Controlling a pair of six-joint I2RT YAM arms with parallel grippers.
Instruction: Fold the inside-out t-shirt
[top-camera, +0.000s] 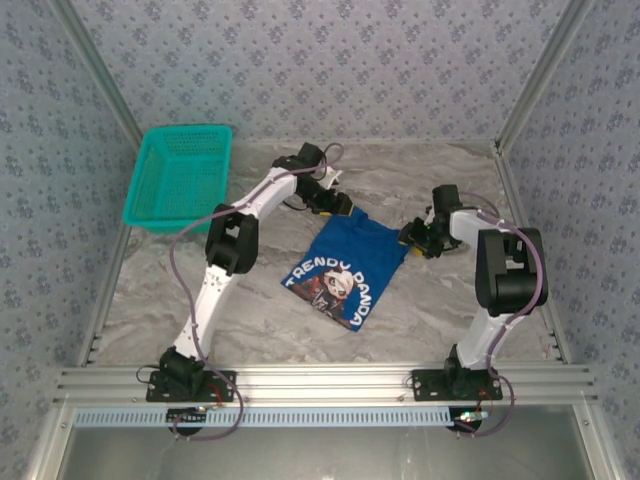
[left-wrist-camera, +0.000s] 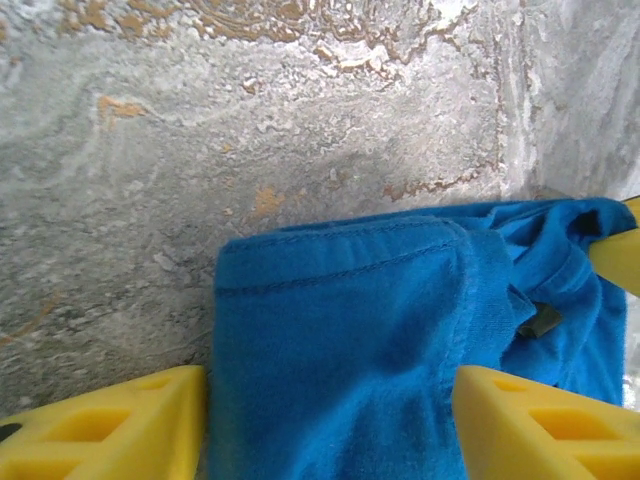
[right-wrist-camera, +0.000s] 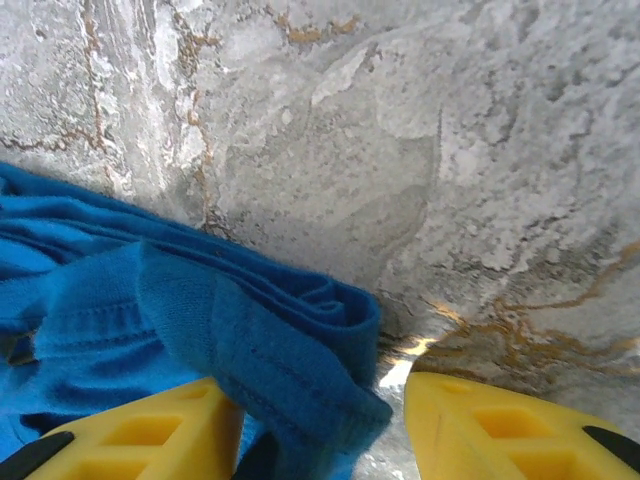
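The royal-blue t-shirt (top-camera: 345, 265) lies partly folded on the marble table, its print facing up and the near corner pointing toward the arms. My left gripper (top-camera: 338, 207) is at the shirt's far left corner. In the left wrist view its yellow fingers (left-wrist-camera: 110, 430) stand apart on either side of a hemmed fold of the t-shirt (left-wrist-camera: 340, 330). My right gripper (top-camera: 415, 238) is at the far right corner. There a bunched hem of the t-shirt (right-wrist-camera: 260, 350) lies between the fingers, against the left finger (right-wrist-camera: 150, 435), with bare table beside the right one.
A teal mesh basket (top-camera: 180, 175) stands at the back left of the table (top-camera: 250, 310). Patterned walls and metal frame posts close in the sides and back. An aluminium rail runs along the near edge by the arm bases.
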